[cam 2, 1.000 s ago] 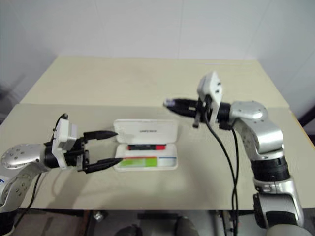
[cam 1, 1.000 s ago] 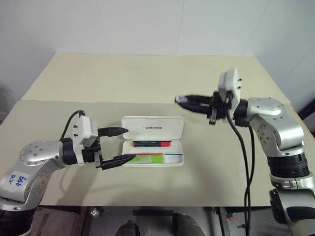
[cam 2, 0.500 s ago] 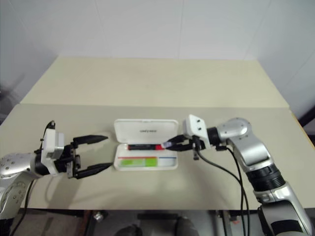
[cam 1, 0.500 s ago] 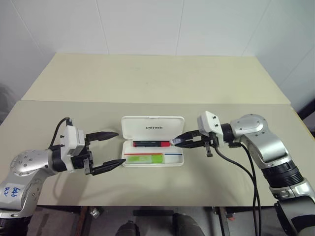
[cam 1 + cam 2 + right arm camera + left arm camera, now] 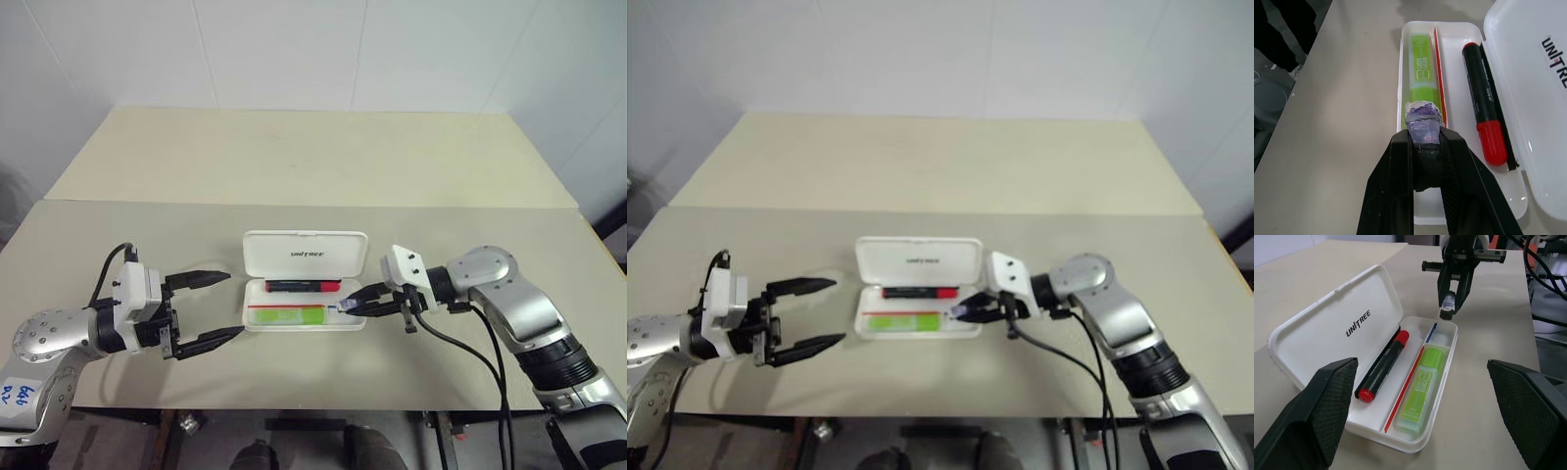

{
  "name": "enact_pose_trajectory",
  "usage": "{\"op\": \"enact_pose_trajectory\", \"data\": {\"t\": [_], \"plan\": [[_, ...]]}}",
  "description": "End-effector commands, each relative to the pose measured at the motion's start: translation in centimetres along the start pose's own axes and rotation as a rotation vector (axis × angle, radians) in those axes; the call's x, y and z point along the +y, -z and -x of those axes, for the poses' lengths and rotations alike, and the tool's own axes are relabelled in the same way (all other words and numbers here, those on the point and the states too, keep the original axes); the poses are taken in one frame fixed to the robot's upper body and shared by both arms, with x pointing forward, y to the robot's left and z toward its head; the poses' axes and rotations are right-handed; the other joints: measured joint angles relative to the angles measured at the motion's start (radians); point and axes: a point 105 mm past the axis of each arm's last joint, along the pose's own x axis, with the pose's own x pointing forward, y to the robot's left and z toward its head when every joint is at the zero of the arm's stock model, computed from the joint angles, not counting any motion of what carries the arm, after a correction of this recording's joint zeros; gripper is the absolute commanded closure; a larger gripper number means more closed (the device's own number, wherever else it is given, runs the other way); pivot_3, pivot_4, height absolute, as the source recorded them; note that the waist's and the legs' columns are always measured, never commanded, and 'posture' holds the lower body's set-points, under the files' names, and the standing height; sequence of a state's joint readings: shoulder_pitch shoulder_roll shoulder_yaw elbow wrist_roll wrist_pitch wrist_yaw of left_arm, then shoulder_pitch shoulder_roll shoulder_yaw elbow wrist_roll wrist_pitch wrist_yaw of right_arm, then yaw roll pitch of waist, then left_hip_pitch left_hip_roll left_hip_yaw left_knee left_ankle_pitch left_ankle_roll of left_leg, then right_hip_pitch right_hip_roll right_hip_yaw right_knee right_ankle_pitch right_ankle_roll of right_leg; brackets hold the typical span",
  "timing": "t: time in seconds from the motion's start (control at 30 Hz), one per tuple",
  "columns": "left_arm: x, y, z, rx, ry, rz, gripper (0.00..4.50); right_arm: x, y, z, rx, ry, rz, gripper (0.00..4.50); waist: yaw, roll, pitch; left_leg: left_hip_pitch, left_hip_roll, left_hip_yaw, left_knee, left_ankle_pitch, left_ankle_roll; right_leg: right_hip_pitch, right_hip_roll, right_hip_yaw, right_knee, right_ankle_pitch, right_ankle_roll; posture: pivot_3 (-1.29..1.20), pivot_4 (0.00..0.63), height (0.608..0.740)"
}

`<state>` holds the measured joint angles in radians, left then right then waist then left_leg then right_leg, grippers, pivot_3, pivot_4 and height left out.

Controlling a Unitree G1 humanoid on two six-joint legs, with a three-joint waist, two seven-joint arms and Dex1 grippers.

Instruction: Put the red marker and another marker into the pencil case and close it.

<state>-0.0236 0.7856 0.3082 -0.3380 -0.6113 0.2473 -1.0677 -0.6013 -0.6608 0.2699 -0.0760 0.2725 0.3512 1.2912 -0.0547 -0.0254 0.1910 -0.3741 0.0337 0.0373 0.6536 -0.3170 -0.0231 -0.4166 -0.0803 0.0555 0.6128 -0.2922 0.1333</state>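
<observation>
Open case (image 5: 1327,333) (red (image 5: 1382,363) + green marker (image 5: 1421,394)).

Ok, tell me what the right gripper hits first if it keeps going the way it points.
Probably the pencil case: the right gripper, jaws shut on a small object, points down-left over its right end, toward the front compartment holding the green marker. Depth is hard to judge.

The pencil case (image 5: 1327,333) is white, with dark lettering on its open lid and a thin red stripe and a short blue stripe inside. The red marker (image 5: 1382,365) has a black barrel and red ends. The other marker (image 5: 1419,393) is light green. The counter (image 5: 294,166) is pale beige. Both grippers have black fingers, and the right gripper (image 5: 1422,125) holds a small purple and grey wrapped object at its tip.
</observation>
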Motion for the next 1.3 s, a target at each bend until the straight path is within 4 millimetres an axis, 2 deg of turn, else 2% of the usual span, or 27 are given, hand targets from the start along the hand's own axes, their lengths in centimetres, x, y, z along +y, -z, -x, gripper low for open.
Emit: {"op": "enact_pose_trajectory", "data": {"t": [0.03,0.43,0.47,0.6,0.8,0.9,1.03,1.23,1.3], "plan": [[0.2,-0.6,0.2,-0.006,-0.004,-0.041,0.0,-0.2,-0.3,-0.5,-0.017,0.015,0.01,4.13,0.0,0.0,0.0,0.0,0.0,0.0,0.0,0.0,0.0,0.0,0.0,0.0,0.0,0.0,0.0,0.0,0.15,0.74],[0.4,-0.8,0.3,0.003,-0.007,-0.054,0.0,-0.4,1.1,-1.0,0.003,0.013,0.008,4.13,0.001,0.0,0.0,0.0,0.0,0.0,0.003,0.0,0.0,0.0,0.0,0.0,0.003,0.0,0.0,0.0,0.15,0.74],[0.5,-0.8,0.3,0.004,-0.008,-0.055,0.0,-0.5,1.3,-1.0,0.01,0.017,0.01,3.41,0.001,0.0,0.0,0.0,0.0,0.0,0.004,0.0,0.0,0.0,0.0,0.0,0.004,0.0,0.0,0.0,0.15,0.74],[0.6,-0.8,0.3,0.005,-0.012,-0.058,0.0,-0.9,1.5,-1.0,0.017,0.027,0.019,2.1,0.001,0.0,0.0,0.0,0.0,0.001,0.006,0.0,0.0,0.0,0.0,0.0,0.004,0.0,0.0,0.0,0.15,0.74],[0.8,-0.8,0.2,0.009,-0.021,-0.056,0.0,-1.4,0.5,0.1,-0.014,0.038,0.041,0.02,0.001,0.0,0.0,0.0,0.0,0.001,0.008,0.0,0.0,0.0,0.0,0.0,0.006,0.0,0.0,0.0,0.15,0.74],[1.3,-0.7,0.1,0.015,-0.047,-0.054,0.0,-1.9,-0.4,0.6,-0.063,0.069,0.046,0.02,0.001,0.0,0.0,0.0,0.0,0.001,0.009,0.0,0.0,0.001,0.0,0.0,0.006,0.0,0.0,0.0,0.15,0.74],[2.1,-1.0,-0.3,-0.015,-0.082,-0.053,0.0,-2.3,-3.3,2.1,-0.261,0.105,0.051,0.02,0.001,0.0,0.0,0.001,0.0,0.0,0.01,0.0,0.0,0.001,0.0,0.0,0.007,0.0,0.0,0.0,0.15,0.74],[3.0,-1.4,-0.6,-0.044,-0.087,-0.089,0.0,-2.1,-3.4,3.1,-0.308,0.116,0.069,0.02,0.002,0.0,0.0,0.001,0.0,0.0,0.01,0.0,0.0,0.003,0.0,-0.001,0.008,0.0,0.0,0.0,0.15,0.74],[3.4,-1.3,-0.7,-0.033,-0.088,-0.107,0.4,-2.4,-3.4,3.2,-0.31,0.136,0.072,0.0,0.001,0.0,0.0,0.001,0.0,0.0,0.01,0.0,0.0,0.003,0.0,-0.001,0.008,0.0,0.0,0.0,0.15,0.74]]}}
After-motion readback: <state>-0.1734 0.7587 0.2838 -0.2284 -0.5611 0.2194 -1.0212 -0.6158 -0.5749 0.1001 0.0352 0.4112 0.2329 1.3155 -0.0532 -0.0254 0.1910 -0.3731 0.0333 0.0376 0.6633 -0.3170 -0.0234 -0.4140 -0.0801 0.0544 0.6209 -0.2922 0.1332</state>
